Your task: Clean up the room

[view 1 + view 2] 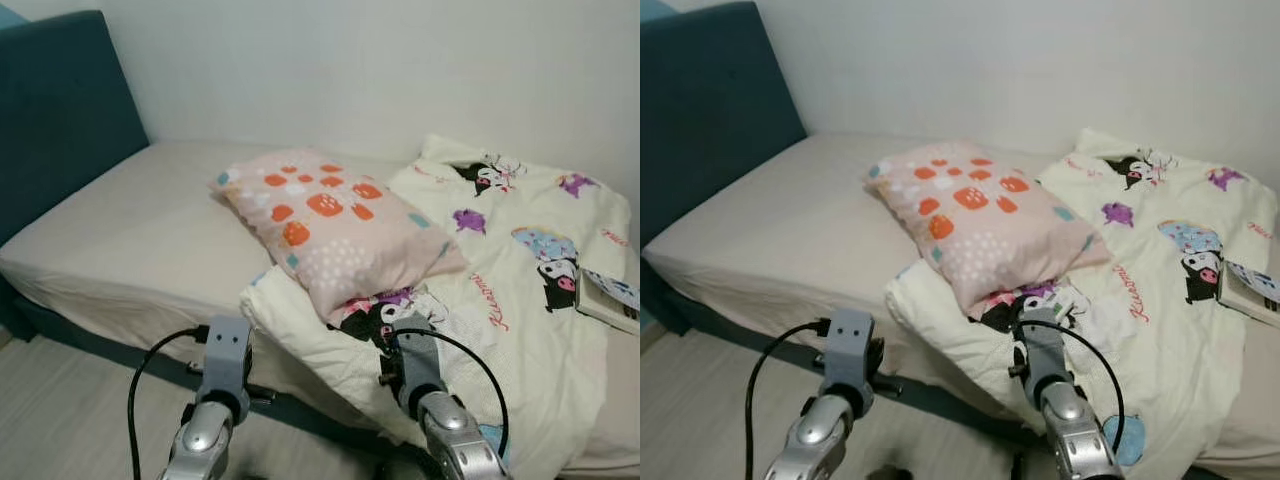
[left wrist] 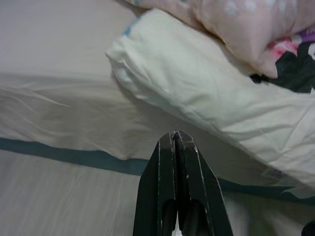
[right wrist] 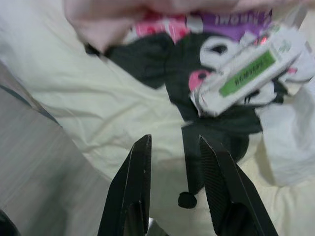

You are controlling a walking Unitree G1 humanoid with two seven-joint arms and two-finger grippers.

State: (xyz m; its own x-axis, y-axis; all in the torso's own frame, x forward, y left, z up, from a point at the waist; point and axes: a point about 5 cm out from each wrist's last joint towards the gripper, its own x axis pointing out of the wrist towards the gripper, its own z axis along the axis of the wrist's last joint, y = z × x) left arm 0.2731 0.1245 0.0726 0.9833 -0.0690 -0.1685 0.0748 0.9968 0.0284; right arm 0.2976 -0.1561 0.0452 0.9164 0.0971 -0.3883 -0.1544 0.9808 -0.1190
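Just ahead of my parted right gripper (image 3: 174, 147), crumpled white packet (image 3: 243, 78), green label unreadable; left gripper (image 2: 176, 140) closed, empty.

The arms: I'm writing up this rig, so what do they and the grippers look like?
Silver rounded forearms end in grey boxy wrist blocks, each with a looping black cable. The left gripper and right gripper each have two long, tapering black fingers.
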